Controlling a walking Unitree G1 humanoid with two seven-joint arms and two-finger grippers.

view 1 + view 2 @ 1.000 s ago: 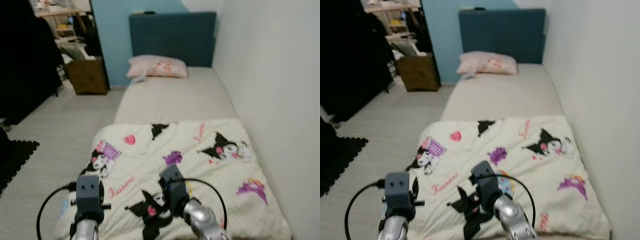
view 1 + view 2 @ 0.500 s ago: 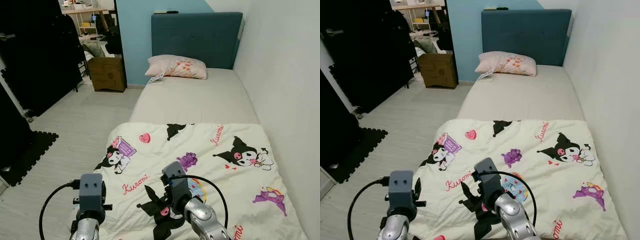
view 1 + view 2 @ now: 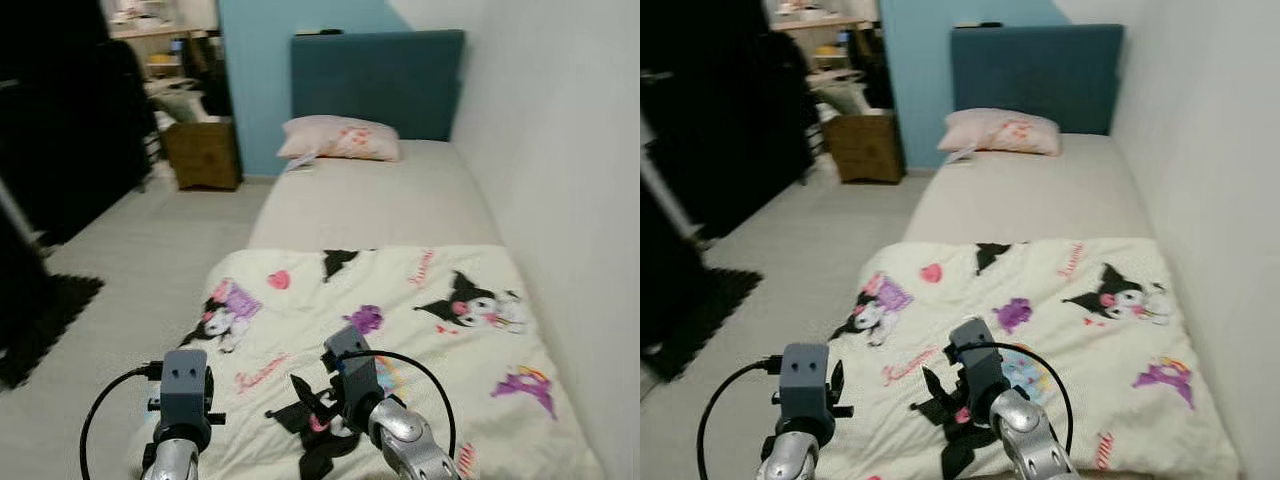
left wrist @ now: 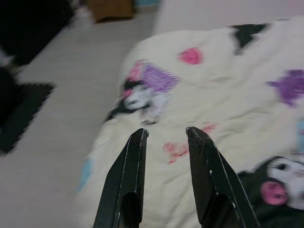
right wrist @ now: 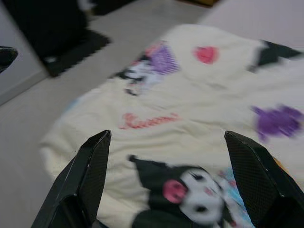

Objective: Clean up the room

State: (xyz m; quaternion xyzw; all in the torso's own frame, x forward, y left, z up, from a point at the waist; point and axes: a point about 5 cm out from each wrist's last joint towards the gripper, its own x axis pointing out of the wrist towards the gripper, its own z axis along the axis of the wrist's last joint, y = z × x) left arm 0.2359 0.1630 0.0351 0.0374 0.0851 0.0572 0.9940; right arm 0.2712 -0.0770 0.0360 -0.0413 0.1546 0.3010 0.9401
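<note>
view panned left vs earlier; my left gripper point(image 4: 164, 135) fingers narrowly parted, right gripper point(image 5: 166, 142) spread wide, both empty above cartoon-print blanket point(image 3: 400, 300).

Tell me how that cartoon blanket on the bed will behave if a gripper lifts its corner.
The blanket looks puffy and soft, so it will likely droop and fold. It seems light but bulky, and its near edge already hangs off the bed.

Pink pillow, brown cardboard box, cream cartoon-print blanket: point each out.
Pink pillow point(image 3: 340, 139): left eye view, its middle.
Brown cardboard box point(image 3: 203, 155): left eye view, front face.
Cream cartoon-print blanket point(image 3: 400, 300): left eye view, bare cream patch.
</note>
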